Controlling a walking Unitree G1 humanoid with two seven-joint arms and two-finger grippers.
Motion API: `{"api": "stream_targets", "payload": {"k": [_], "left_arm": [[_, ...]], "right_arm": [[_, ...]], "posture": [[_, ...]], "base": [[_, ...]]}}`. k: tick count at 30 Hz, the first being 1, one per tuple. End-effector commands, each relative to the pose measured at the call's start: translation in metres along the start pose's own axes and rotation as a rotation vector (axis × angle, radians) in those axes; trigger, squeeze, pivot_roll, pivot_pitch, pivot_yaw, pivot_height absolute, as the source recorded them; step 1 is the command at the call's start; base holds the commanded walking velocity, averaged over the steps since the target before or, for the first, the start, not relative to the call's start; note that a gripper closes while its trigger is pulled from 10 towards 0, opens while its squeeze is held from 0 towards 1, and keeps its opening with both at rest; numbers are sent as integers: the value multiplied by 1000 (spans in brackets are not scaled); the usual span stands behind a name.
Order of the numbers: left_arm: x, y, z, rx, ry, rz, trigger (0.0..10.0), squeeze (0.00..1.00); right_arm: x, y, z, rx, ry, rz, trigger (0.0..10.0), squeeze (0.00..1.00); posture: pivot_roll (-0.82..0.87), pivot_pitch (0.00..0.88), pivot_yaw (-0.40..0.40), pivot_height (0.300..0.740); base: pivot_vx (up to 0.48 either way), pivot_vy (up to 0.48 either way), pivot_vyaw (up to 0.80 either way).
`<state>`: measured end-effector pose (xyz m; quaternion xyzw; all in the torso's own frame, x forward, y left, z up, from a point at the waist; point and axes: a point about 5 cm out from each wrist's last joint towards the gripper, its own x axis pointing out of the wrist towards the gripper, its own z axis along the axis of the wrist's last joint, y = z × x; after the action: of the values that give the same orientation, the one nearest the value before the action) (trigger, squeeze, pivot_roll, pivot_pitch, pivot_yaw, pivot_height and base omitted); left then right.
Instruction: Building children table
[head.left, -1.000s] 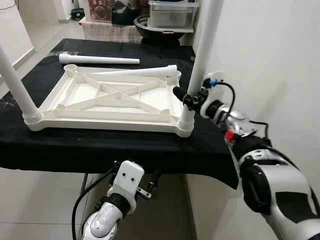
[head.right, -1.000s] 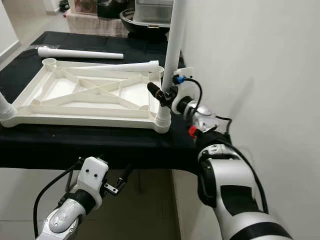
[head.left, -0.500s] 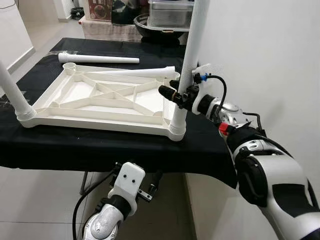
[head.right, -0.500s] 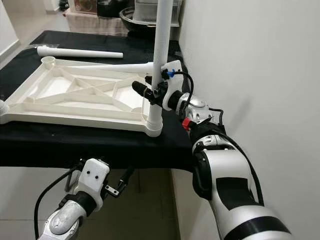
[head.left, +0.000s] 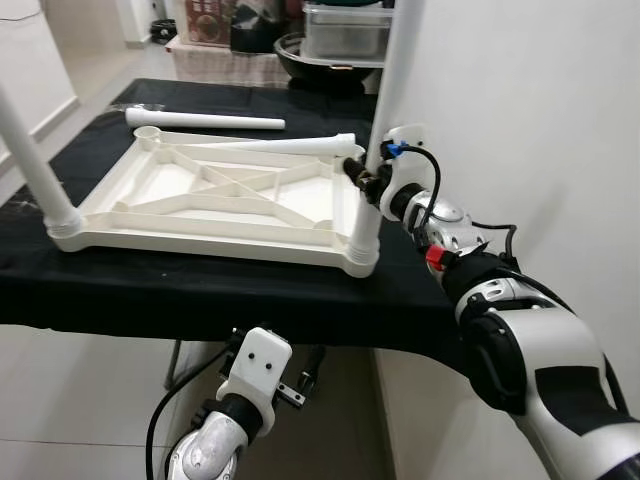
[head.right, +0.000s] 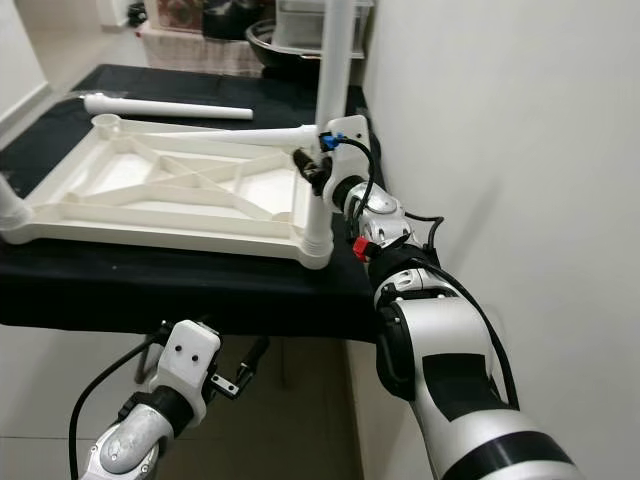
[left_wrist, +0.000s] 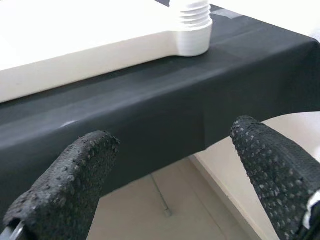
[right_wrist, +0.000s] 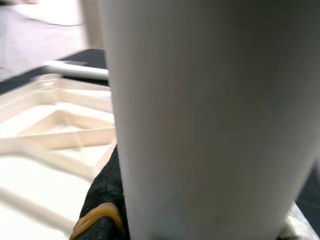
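Legs go in from above, so the white tabletop (head.left: 215, 200) lies underside-up on the black-covered table (head.left: 200, 290). Right gripper (head.left: 368, 180) fingers clamp the near-right leg (head.left: 388, 110), upright in its corner socket. Left gripper (left_wrist: 170, 165) hangs low with fingers apart.

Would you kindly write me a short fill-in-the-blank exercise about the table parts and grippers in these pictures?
1. The right gripper is closed on an upright white ____.
2. The upturned tabletop rests on a ____ cloth.
3. The number of loose legs, one on the cloth and one across the tabletop's far rim, is ____.
4. The left gripper, in front of the table edge, has its fingers ____.

Missing words: leg; black; two; open
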<state>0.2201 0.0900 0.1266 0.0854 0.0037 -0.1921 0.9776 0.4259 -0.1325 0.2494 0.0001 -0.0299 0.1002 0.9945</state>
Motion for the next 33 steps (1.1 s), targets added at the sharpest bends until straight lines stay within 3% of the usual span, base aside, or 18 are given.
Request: {"api": "stream_targets", "payload": {"k": [1,4,5,6,7,9,11,12,13,16,17,23,24,28,29,31,32,33], "left_arm": [[0,-1,-2,-1,15,-9,10000,0],[0,-1,-2,1,15,-10,10000,0],[0,-1,-2,1,15,-10,10000,0],[0,-1,-2,2,14,-10,10000,0],[0,-1,-2,2,14,-10,10000,0],[1,-1,-1,4,12,-8,10000,0],[2,-1,-1,4,13,-7,10000,0],[2,-1,-1,3,13,-6,10000,0],[2,-1,-1,1,12,-4,10000,0],[2,-1,-1,-3,11,-2,10000,0],[2,-1,-1,-4,13,-3,10000,0],[2,-1,-1,-9,15,-4,10000,0],[3,-1,-1,-10,14,-3,10000,0],[3,-1,-1,-10,13,-1,10000,0],[3,-1,-1,-10,13,-1,10000,0],[3,-1,-1,-9,12,-1,10000,0],[4,-1,-1,-8,11,-1,10000,0],[4,-1,-1,-8,11,-1,10000,0]], "right_arm": [[-3,-11,-10,-8,58,-131,0,0],[-3,-12,-9,33,51,-296,0,0],[-3,-12,-9,33,51,-296,0,0],[-4,-14,-6,79,28,-415,0,0],[-4,-14,-6,79,28,-415,0,0],[-4,-3,-2,167,-2,-570,0,0],[-3,3,-1,200,-3,-594,0,0],[-2,9,-2,223,7,-583,3412,0],[-1,15,-2,204,9,-551,10000,0],[0,20,-1,159,7,-525,10000,0],[1,22,-1,156,-5,-473,10000,1000],[0,14,5,125,-92,-379,10000,1000],[0,11,8,126,-127,-318,10000,0],[0,8,8,167,-128,-53,10000,0],[0,8,8,167,-128,-53,10000,0],[-1,7,4,161,-102,28,10000,0],[-3,8,-2,134,-62,145,10000,0],[-3,8,-2,134,-62,145,10000,0]], "posture": [[97,92,-85,740],[88,97,-85,740],[88,97,-85,740],[87,99,-84,740],[87,99,-84,740],[89,99,-87,740],[89,99,-87,740],[97,103,-93,740],[97,103,-93,740],[97,103,-93,740],[84,105,-91,740],[84,105,-91,740],[89,104,-93,740],[84,102,-91,740],[84,102,-91,740],[84,101,-91,740],[84,99,-90,740],[84,99,-90,740]], "base": [[0,0,0],[0,0,0],[0,0,0],[0,0,0],[0,0,0],[0,0,0],[0,0,0],[0,0,0],[0,0,0],[0,0,0],[0,0,0],[0,0,0],[0,0,0],[0,0,0],[0,0,0],[0,0,0],[0,0,0],[0,0,0]]}}
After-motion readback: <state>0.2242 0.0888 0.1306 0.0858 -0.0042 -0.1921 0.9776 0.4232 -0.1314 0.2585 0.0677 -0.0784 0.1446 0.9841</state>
